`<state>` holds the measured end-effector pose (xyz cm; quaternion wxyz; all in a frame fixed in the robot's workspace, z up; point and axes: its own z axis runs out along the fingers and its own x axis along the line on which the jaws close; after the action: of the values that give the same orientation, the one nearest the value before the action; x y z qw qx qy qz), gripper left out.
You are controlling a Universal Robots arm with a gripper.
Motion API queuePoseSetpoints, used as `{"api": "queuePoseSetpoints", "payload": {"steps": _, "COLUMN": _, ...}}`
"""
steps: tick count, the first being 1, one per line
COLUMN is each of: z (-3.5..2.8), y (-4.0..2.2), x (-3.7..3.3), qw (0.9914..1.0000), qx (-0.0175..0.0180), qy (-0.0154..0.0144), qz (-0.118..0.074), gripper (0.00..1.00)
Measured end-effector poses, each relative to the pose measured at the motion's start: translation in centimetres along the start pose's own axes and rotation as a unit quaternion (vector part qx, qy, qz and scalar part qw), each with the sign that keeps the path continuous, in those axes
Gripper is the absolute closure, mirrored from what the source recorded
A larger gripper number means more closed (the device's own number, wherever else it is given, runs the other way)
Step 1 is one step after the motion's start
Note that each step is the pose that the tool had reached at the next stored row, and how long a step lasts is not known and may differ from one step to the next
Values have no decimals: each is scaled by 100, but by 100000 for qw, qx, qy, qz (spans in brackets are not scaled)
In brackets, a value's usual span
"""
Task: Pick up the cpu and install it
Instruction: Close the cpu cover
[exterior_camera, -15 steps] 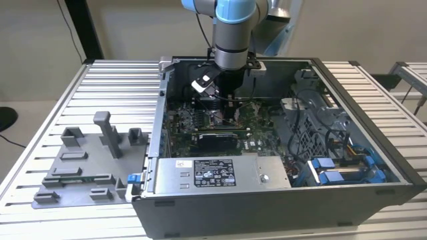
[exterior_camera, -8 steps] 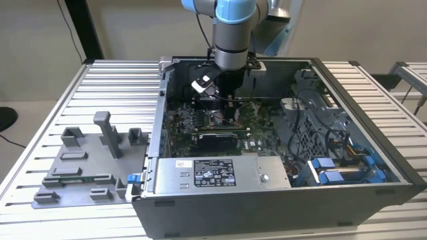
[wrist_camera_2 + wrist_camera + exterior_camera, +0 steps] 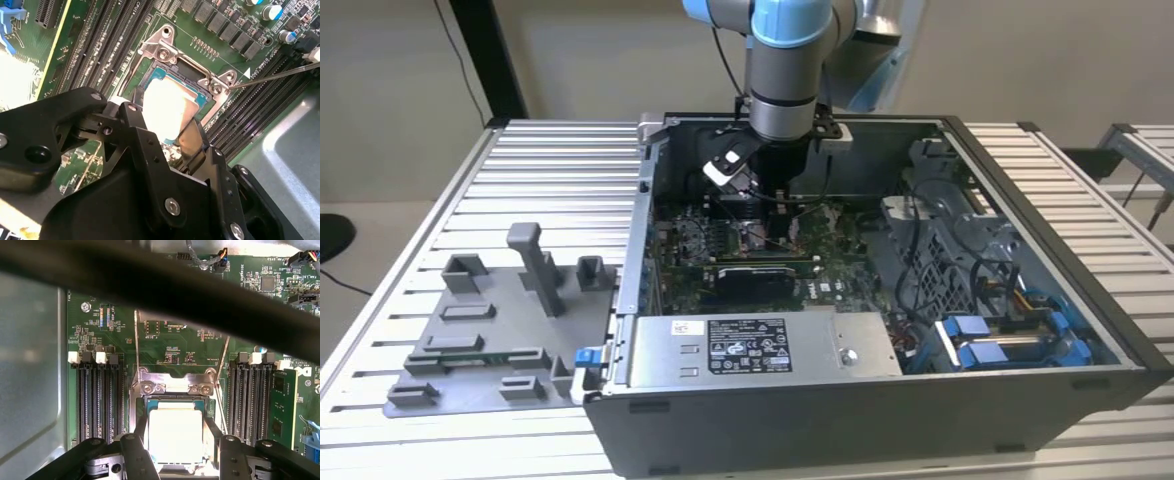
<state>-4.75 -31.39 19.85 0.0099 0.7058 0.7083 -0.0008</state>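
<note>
The cpu [image 3: 176,435] [image 3: 167,107], a small square chip with a pale silver top, lies flat within the metal-framed socket [image 3: 175,386] [image 3: 165,50] of the green board [image 3: 170,340]. My gripper [image 3: 176,442] [image 3: 162,125] is down over it, one black finger [image 3: 141,427] against each of two opposite sides of the chip, shut on it. In the exterior view the gripper [image 3: 778,235] reaches straight down into the open computer case [image 3: 1067,390], over the middle of the board.
Memory slots [image 3: 100,400] run along both sides of the socket. A thin socket lever [image 3: 270,77] sticks out beside the frame. A silver labelled box [image 3: 747,345] fills the case front, cables and blue drive bays [image 3: 987,340] the exterior view's right. A grey fixture plate [image 3: 494,320] lies outside.
</note>
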Motion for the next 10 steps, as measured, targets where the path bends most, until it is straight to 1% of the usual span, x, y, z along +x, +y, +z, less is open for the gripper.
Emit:
{"api": "queuePoseSetpoints", "payload": {"steps": 4, "z": 0, "y": 0, "x": 0, "qw": 100000, "qx": 1, "qy": -2, "qz": 3, "gripper": 100}}
{"api": "queuePoseSetpoints", "payload": {"steps": 5, "z": 1, "y": 0, "x": 1, "qw": 100000, "qx": -2, "qy": 37, "qz": 2, "gripper": 0}}
{"api": "queuePoseSetpoints", "payload": {"steps": 8, "z": 1, "y": 1, "x": 1, "qw": 100000, "qx": -9, "qy": 11, "qz": -4, "gripper": 0}}
{"api": "queuePoseSetpoints", "payload": {"steps": 10, "z": -5, "y": 0, "x": -1, "qw": 100000, "qx": 7, "qy": -95, "qz": -1, "gripper": 0}}
